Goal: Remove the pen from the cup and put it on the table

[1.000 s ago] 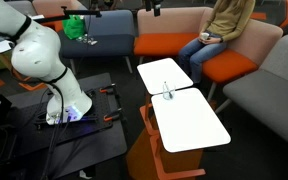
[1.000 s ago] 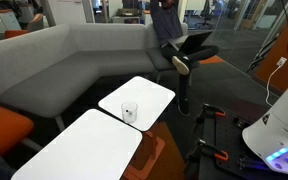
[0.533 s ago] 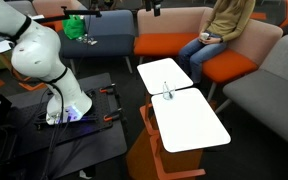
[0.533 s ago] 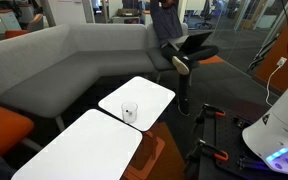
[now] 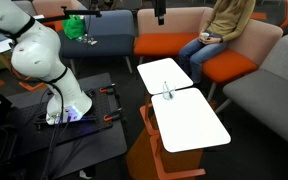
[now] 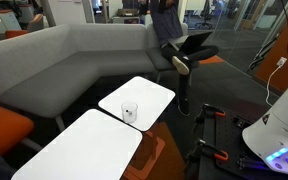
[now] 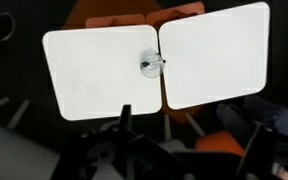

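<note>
Pen: thin dark stick standing in the cup, upper end leaning out over the rim. Not lifted.

Cup: upright on the white table, right at the seam between the two tabletop halves; the same spot in both exterior views.

Change over the last second: the gripper has shifted and turned a little. Pen, cup and table match the earlier frames.

Gripper: apparently the dark shape at the top edge in an exterior view, well above the cup. Wrist view looks straight down on the table from high up. The fingers are spread wide.

Judgement: task not started. The descent to the pen is yet to come.
</note>
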`<state>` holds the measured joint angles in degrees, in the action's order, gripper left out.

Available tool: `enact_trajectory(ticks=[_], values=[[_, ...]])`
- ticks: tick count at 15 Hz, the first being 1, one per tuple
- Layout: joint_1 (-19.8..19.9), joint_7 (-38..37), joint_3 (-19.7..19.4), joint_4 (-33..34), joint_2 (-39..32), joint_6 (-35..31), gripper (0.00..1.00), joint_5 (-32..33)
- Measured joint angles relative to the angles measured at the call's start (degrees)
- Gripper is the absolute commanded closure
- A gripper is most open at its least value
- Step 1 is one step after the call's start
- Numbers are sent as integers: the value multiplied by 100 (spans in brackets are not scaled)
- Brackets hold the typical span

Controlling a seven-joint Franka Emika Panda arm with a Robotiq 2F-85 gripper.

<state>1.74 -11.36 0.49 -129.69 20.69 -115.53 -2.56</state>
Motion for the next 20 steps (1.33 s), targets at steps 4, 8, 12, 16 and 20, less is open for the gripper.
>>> enact_trajectory(ticks=[4,8,12,16,20], values=[[7,-637,-45,117,-1188,-583,0,-606],[77,-922,-201,518,-2309,-840,0,-1410],[131,-1252,-265,884,-2985,-931,2,-2313],[146,-1685,-320,1024,-3389,-1409,0,-3022],[159,-1921,-410,1048,-3826,-1979,0,-3111]])
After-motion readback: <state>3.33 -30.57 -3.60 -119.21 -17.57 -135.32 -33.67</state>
